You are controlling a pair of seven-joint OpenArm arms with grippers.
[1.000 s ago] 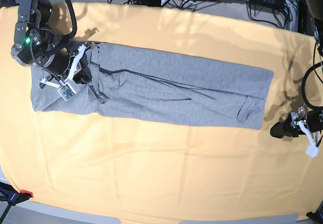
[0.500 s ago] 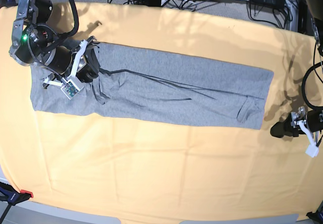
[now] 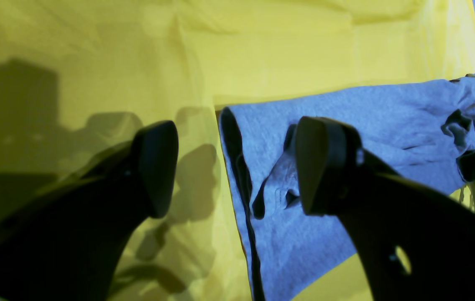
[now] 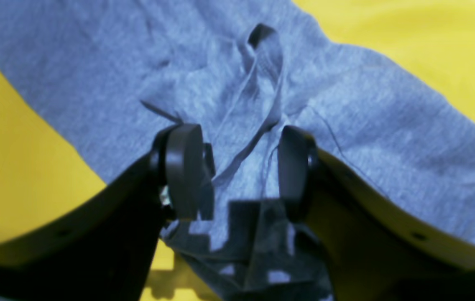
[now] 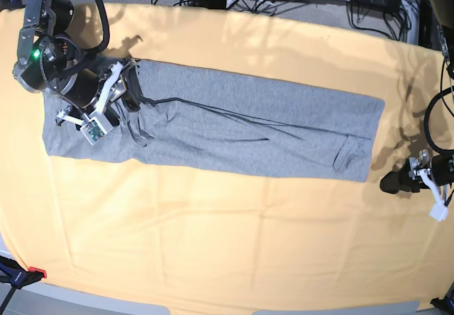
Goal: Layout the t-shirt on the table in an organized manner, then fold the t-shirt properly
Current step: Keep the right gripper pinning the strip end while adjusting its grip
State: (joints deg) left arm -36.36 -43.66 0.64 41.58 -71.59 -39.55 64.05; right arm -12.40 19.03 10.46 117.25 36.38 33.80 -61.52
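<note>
Base view: the t-shirt [image 5: 213,120] lies as a long grey band across the worktop [image 5: 227,244], one arm at each short end.

Its long axis runs left to right, slightly down toward the right. The right gripper [image 5: 128,88] sits over the left end of the band; the right wrist view shows its jaws apart with a raised ridge of grey cloth rising in front of them, and nothing pinched. The left gripper [image 5: 389,184] hovers over bare yellow cloth just off the shirt's right end, jaws wide apart and empty; in its wrist view the shirt's edge lies just ahead, between the fingertips [image 3: 319,165]. Each arm is nearer its own end, so a lengthwise fold probably falls to one of them carrying its end toward the other.
</note>
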